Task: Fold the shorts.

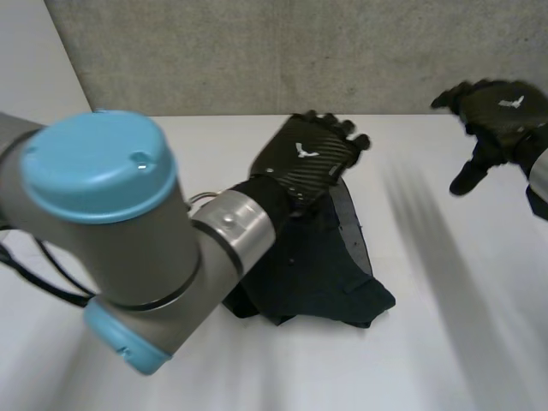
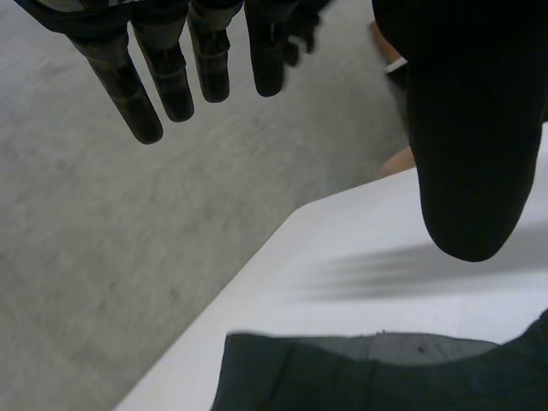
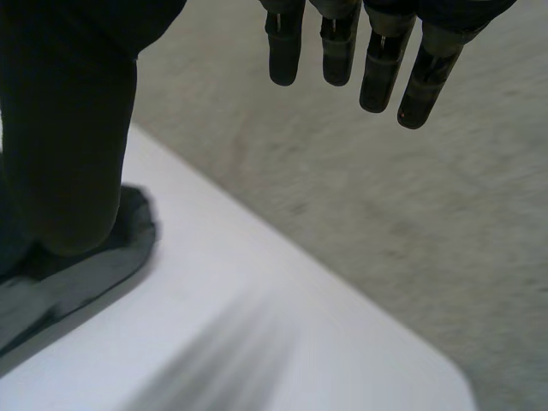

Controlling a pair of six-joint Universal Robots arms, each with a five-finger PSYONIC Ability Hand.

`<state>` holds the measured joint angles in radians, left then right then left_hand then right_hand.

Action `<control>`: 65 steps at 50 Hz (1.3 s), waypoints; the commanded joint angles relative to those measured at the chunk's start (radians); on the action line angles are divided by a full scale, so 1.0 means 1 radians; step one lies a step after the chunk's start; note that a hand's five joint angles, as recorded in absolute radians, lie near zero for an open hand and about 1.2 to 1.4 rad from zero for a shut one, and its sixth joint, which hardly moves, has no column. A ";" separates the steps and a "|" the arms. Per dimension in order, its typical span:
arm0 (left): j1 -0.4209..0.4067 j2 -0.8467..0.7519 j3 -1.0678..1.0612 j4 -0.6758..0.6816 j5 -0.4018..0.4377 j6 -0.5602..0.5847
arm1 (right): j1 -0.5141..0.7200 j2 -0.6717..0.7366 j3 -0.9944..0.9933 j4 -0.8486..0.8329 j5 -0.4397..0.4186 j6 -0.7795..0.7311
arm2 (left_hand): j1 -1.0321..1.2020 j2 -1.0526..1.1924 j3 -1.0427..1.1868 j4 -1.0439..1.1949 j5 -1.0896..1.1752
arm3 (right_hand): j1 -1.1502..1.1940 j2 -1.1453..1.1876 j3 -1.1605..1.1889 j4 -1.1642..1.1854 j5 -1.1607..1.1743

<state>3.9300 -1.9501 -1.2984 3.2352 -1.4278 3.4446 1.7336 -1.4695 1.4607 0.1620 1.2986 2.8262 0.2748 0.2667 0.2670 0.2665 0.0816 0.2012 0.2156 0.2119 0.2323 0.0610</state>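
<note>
Dark shorts [image 1: 321, 265] lie bunched in a folded heap at the middle of the white table [image 1: 445, 342]. My left hand [image 1: 308, 158] hovers over their far part with fingers [image 2: 175, 81] straight and thumb [image 2: 467, 154] spread apart, holding nothing. The shorts' edge [image 2: 377, 372] lies under that palm. My right hand [image 1: 501, 111] hangs in the air at the far right, away from the cloth, its fingers [image 3: 372, 64] straight and empty. An end of the shorts [image 3: 81, 265] lies beside its thumb [image 3: 68, 128].
The table's far edge [image 2: 257, 257] runs just behind the shorts, with grey floor [image 2: 128, 240] beyond it. My big left arm [image 1: 111, 231] covers the near left of the table.
</note>
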 commanded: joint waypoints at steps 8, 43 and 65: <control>0.058 0.152 -0.406 -0.003 -0.283 -0.327 | 0.138 0.023 0.192 0.107 -0.156 -0.170 | 0.314 0.322 0.322 0.323 0.333 | -0.022 -0.037 -0.033 -0.053 -0.057; 0.155 -0.023 -0.431 0.184 -0.284 -0.498 | 0.231 0.063 0.346 -0.280 -0.088 0.010 | -0.017 -0.009 -0.009 -0.009 0.002 | 1.195 1.181 1.184 1.164 1.161; 0.189 -0.236 -0.154 0.190 -0.241 -0.230 | 0.222 -0.058 0.271 -0.262 -0.010 0.154 | 0.674 0.682 0.682 0.682 0.693 | 1.195 1.181 1.184 1.164 1.161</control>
<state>4.0908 -2.1547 -1.5232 3.4176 -1.6737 3.0268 1.9535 -1.5299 1.7639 -0.1006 1.2791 2.9622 0.3027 0.2863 0.2836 0.2762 0.1000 0.9669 1.1715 1.1637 1.1891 0.9779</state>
